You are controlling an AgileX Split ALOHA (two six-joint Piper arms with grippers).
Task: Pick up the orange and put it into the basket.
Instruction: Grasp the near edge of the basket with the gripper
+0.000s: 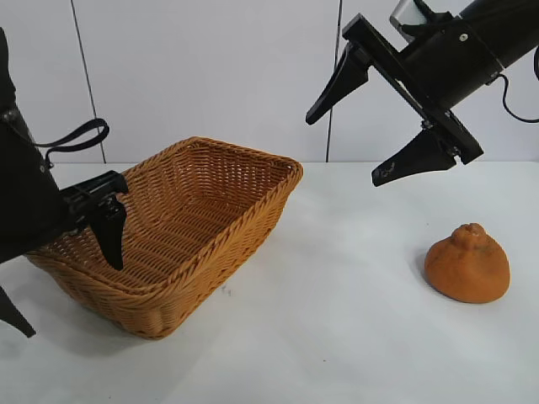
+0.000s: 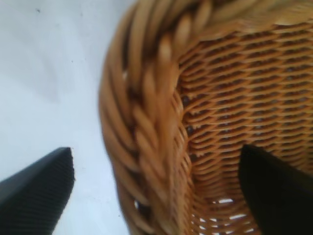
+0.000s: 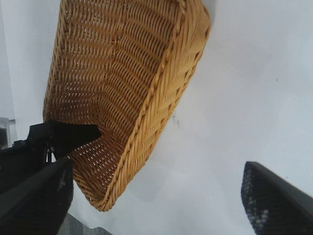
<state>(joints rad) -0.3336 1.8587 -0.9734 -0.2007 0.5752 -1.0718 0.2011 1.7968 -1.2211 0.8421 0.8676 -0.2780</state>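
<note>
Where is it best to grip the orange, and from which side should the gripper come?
Probably from above, fingers closing on the wide lower flanks of the orange. It sits flat-based on the table with a knobby top, clear all around; the open right gripper hangs nearest.

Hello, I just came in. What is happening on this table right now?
Nothing is held yet. The left claw is open and straddles the near corner rim of the empty basket, one finger inside and one outside. The right claw hangs open in the air, above the table. The orange sits alone on the table, to the right of the basket.
</note>
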